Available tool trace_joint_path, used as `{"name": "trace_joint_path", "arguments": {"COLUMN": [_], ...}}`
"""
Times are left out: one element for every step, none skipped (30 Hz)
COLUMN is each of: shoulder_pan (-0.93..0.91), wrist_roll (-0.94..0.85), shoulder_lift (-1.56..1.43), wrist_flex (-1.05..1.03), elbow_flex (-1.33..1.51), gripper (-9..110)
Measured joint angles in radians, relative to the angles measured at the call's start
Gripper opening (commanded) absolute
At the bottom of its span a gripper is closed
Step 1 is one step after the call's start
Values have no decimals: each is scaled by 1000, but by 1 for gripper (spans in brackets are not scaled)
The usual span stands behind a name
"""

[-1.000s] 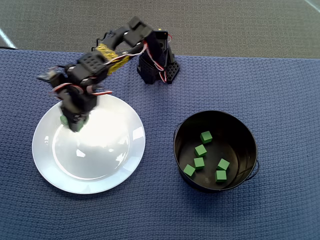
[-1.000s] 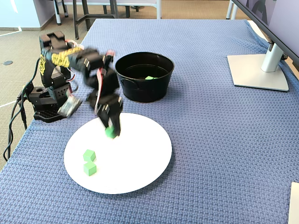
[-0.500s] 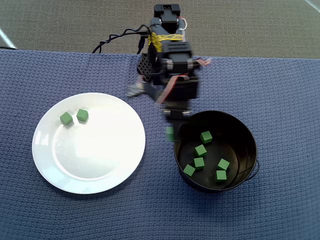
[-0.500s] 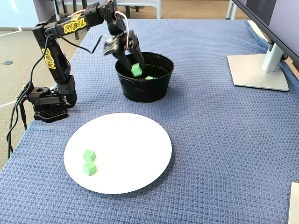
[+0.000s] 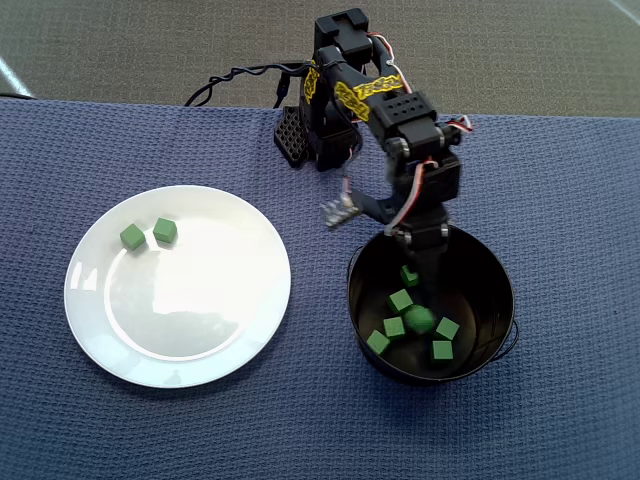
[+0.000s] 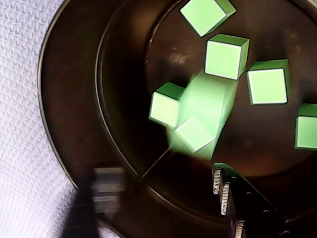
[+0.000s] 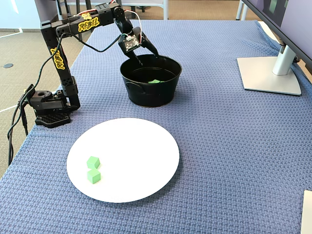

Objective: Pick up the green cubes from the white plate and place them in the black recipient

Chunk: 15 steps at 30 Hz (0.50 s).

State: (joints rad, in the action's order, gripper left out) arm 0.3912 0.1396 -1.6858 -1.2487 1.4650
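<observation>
My gripper [image 7: 146, 52] over black recipient [image 5: 495, 345], fingers spread, holding nothing. Blurred green cube [image 6: 205, 111] mid-air inside, six more on bottom. Two cubes [image 5: 149, 234] on white plate [image 5: 250, 330].

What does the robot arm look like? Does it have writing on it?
The arm is black, built from blocky segments, with yellow letters spelling REBEL. Red and white wires loop along it, and black cables trail from its base. Its claw is black too.
</observation>
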Motion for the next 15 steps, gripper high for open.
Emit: {"name": "trace_joint_path", "arguments": {"shoulder_pan": [-28, -61, -98, -143, -193, -253, -314, -379, -431, -489, -534, -584, -640, -693, -755], "wrist_roll": [0, -2, -2, -2, 0, 0, -6, -28, -52, -91, -130, -176, -218, -256, -290], "shoulder_lift": [-17, -38, -58, -80, -101, -121, -137, -147, -155, -163, -167, -169, -170, -170, -170], "wrist_flex": [-26, -55, -89, -121, -150, -173, -195, -215, -225, -230, -232, -230, -218, -196, -163], "elbow_flex": [-20, -43, -67, -89, -101, -107, -107, -107, -98, -80, -57, -23, 18, 64, 120], "gripper": [30, 26, 22, 21, 21, 21, 20, 18, 17, 15, 14, 12, 11, 11, 11]}}
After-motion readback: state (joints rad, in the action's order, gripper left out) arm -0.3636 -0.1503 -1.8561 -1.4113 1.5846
